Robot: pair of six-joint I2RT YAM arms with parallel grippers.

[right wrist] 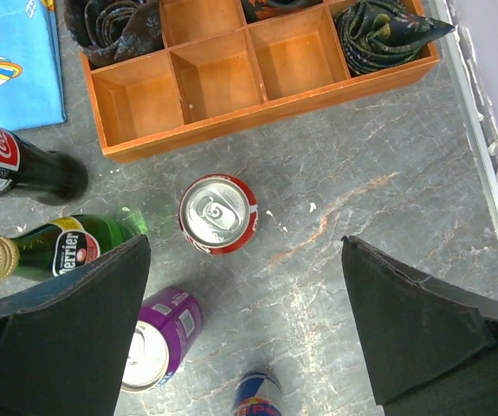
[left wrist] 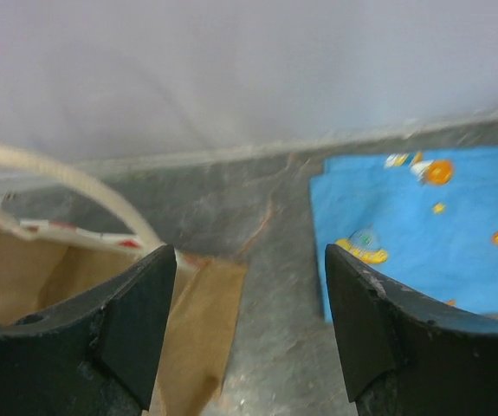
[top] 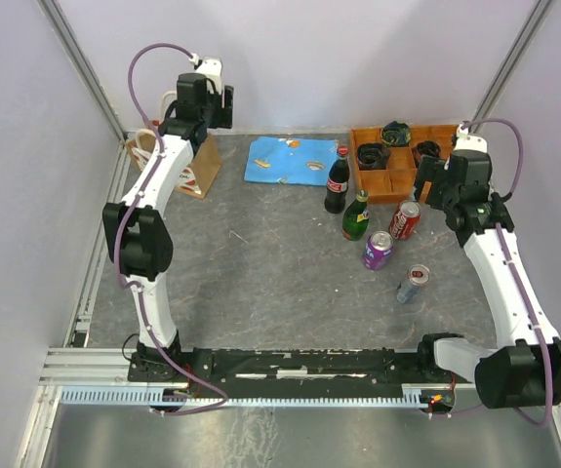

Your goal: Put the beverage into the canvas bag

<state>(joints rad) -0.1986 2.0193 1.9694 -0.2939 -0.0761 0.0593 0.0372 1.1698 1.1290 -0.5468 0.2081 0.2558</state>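
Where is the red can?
In the top view the red can stands right of centre, just in front of the wooden tray, next to the green bottle and the purple can.

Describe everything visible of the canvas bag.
The canvas bag is a small tan tote, upright at the table's far left corner. Cream looped handles rise from its rim; red marks are printed on one side. Its mouth gapes open. The left arm hides part of it, and the left fingers hang open over its edge; contact is unclear.
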